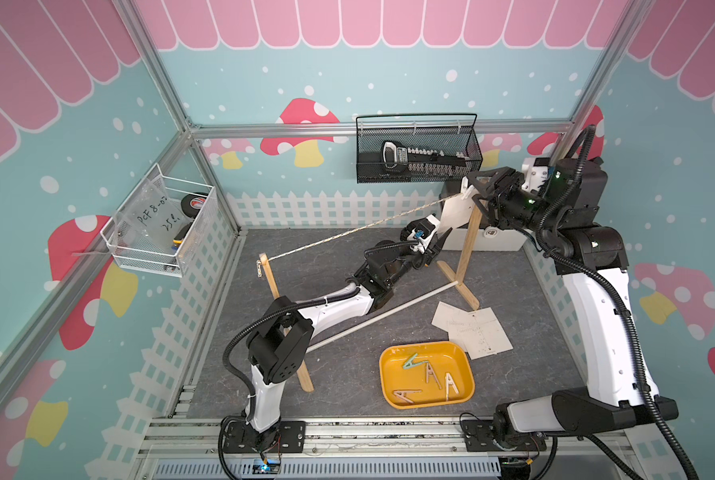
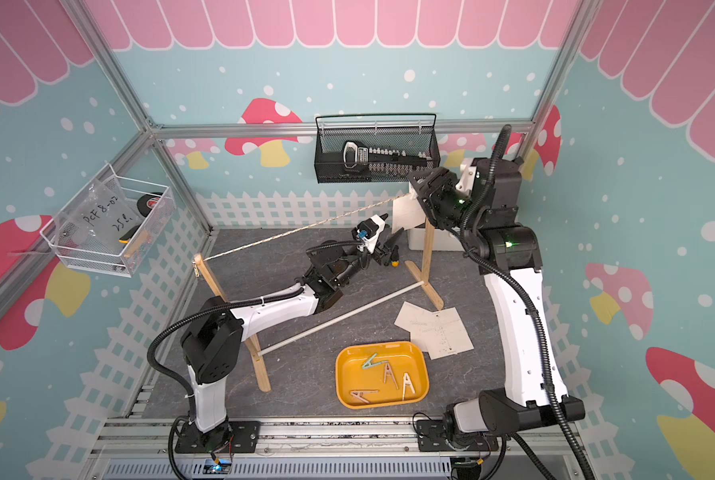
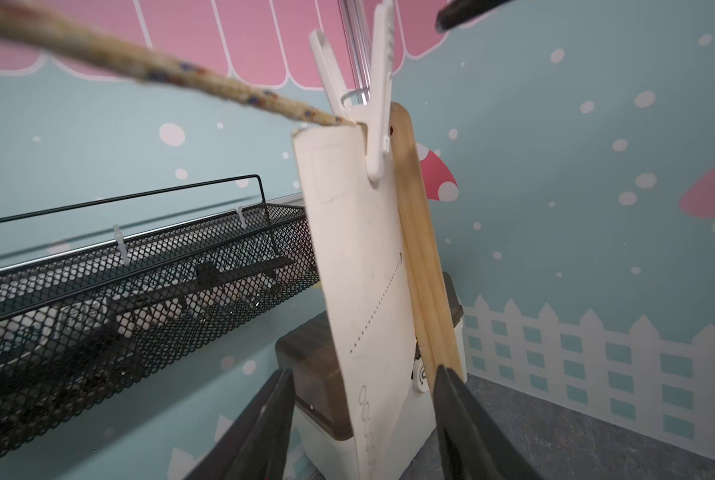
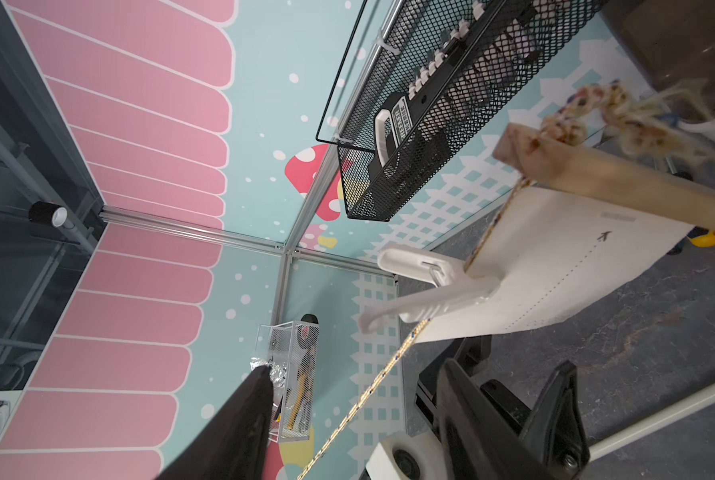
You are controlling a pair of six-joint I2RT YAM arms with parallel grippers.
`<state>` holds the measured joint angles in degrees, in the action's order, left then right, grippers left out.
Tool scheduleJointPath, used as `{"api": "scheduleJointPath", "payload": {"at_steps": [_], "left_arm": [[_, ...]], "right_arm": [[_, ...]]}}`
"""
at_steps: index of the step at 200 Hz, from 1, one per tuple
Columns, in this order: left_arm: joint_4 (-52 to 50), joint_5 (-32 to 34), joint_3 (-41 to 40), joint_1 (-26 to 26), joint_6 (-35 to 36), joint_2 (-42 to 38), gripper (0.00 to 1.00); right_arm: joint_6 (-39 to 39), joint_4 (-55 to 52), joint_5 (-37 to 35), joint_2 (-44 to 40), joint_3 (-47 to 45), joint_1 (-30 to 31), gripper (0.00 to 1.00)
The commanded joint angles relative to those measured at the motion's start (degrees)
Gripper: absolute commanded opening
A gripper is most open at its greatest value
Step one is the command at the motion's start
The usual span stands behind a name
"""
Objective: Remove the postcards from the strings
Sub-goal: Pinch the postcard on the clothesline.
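grey mat (image 1: 326,374) has open floor around the yellow tray (image 1: 383,374), but up top it's tight: the one hanging postcard (image 1: 455,212) sits at the far end of the string (image 1: 347,232), its side edge right against the wooden post (image 1: 470,249), pinned by a white clothespin (image 3: 372,124). from where i'm driving, left gripper (image 3: 362,372) has its jaws apart either side of the card's bottom edge, not pinching, and right gripper (image 1: 477,192) is apart too, just beside the peg. loose postcards (image 1: 472,328) lie fanned by the post's foot.
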<state>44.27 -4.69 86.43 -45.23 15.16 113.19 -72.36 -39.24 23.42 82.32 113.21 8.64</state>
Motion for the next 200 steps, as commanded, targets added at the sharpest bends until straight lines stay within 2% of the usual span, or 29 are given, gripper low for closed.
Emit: {"api": "scheduleJointPath", "payload": {"at_steps": [1,34,59,75,89,112,168,185,200], "left_arm": [[-2.72,-7.11,2.68,1.06,0.43,0.90,0.50],[-2.54,-10.74,4.26,2.31,0.73,2.10,0.48],[-4.02,-15.96,6.31,4.03,-0.39,3.03,0.40],[-4.85,-21.48,7.47,5.20,-1.36,3.56,0.36],[-5.72,-23.79,8.54,5.70,-1.68,4.03,0.29],[-6.86,-24.39,9.68,6.02,-0.76,4.82,0.28],[-9.93,-24.66,13.26,6.46,2.42,6.76,0.18],[-10.08,-25.00,13.89,6.46,2.92,7.04,0.12],[-10.40,-24.88,14.28,6.55,3.77,7.04,0.01]], "right_arm": [[0.71,-3.14,-1.62,1.30,3.21,0.68,0.63],[1.49,-5.71,-2.74,3.52,7.79,1.07,0.62],[1.85,-7.59,-3.66,4.64,9.99,1.20,0.62],[2.04,-8.39,-4.77,4.85,10.40,1.22,0.62],[1.93,-8.57,-5.06,5.24,10.80,1.20,0.61],[1.39,-8.57,-5.31,5.94,11.41,1.28,0.61],[0.82,-8.57,-5.18,6.90,11.65,1.87,0.61],[0.81,-8.57,-5.23,7.26,11.77,1.86,0.61],[0.77,-8.57,-5.23,7.63,11.98,1.90,0.60]]}}
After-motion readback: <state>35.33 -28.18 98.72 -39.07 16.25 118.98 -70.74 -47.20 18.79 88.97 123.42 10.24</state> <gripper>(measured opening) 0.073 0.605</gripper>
